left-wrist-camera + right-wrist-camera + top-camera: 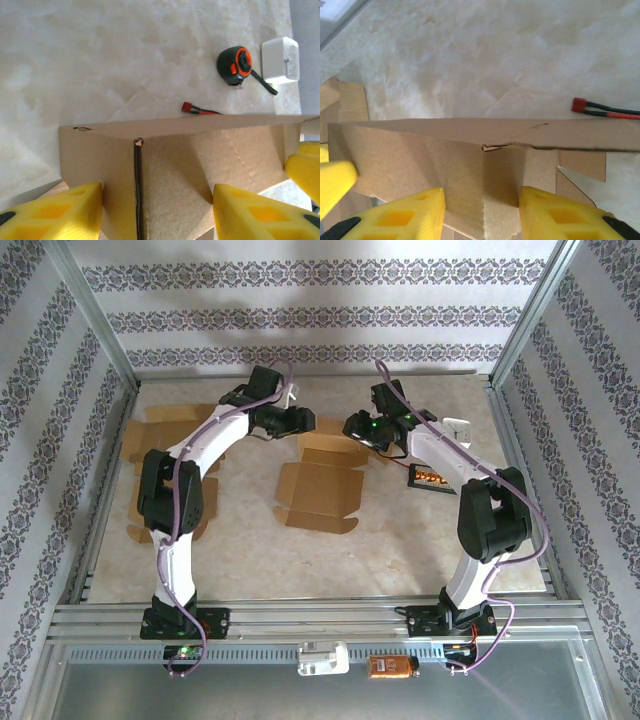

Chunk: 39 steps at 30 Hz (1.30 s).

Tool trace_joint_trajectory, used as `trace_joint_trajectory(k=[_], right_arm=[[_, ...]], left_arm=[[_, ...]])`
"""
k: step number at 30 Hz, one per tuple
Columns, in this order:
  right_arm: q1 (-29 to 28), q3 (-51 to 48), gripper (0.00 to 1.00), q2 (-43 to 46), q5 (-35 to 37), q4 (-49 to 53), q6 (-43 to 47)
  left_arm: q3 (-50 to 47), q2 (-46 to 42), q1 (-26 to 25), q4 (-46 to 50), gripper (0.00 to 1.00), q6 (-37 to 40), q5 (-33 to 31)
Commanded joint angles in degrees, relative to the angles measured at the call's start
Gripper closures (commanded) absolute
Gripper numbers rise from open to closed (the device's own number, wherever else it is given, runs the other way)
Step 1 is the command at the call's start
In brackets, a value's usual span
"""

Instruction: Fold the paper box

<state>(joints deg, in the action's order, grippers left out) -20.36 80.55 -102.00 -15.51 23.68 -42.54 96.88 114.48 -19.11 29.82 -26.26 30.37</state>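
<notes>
Evidently, the left gripper and the right gripper, jaws spread apart, each straddled the raised far flap of the paper box.

TOP VIEW: A fixed camera above and behind the arm bases looks down and forward, from well off, across the whole table to the patterned back wall. The left wrist camera looks down at close range past the left gripper onto a raised flap of the cardboard box. The right wrist camera does likewise past the right gripper. Both wrist views share that flap and a red plug lying on the table beyond it.
</notes>
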Motion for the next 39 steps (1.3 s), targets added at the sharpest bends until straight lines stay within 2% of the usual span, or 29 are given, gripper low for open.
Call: trace_joint_trajectory(k=[1,7,14,18,24,26,28,30,35,39], right_arm=[[-0.6,3.43,0.55,-3.29,-7.45,-2.16,3.93],[-1.31,7.26,0.53,-5.27,-8.3,-1.93,4.01],[-0.9,7.3,0.6,-6.28,-10.24,-2.89,1.18],[-0.51,6.47,0.58,-5.5,-9.37,-2.68,0.88],[0.51,5.84,0.66,-4.19,-11.2,-3.56,-0.12],[0.97,5.8,0.63,-3.71,-11.23,-3.44,-0.39],[1.39,5.71,0.55,-3.16,-11.97,-3.55,-0.94],[1.81,5.38,0.51,-1.9,-12.86,-3.39,-0.81],[3.58,0.8,0.5,4.32,-11.96,-3.57,1.26],[4.89,-5.8,0.52,9.66,-8.14,-4.3,3.4]], left_arm=[[-5.91,-5.17,-0.24,-4.61,0.44,-2.65,-2.19],[-12.75,-10.52,0.43,-8.89,0.44,-4.26,-4.71],[-11.53,-8.93,1.0,-9.19,0.33,-5.06,-2.21],[-10.25,-8.07,1.61,-7.99,0.32,-4.52,-2.5],[-9.44,-7.49,2.16,-7.76,0.32,-4.84,-2.59],[-9.34,-7.24,2.21,-7.85,0.33,-5.14,-2.31],[-9.09,-6.88,2.2,-7.52,0.33,-5.17,-2.16],[-8.93,-6.67,2.19,-7.25,0.33,-5.05,-2.2],[-8.49,-6.21,2.21,-6.54,0.33,-4.63,-2.42],[-7.54,-5.67,2.21,-5.14,0.33,-4.08,-2.45]])
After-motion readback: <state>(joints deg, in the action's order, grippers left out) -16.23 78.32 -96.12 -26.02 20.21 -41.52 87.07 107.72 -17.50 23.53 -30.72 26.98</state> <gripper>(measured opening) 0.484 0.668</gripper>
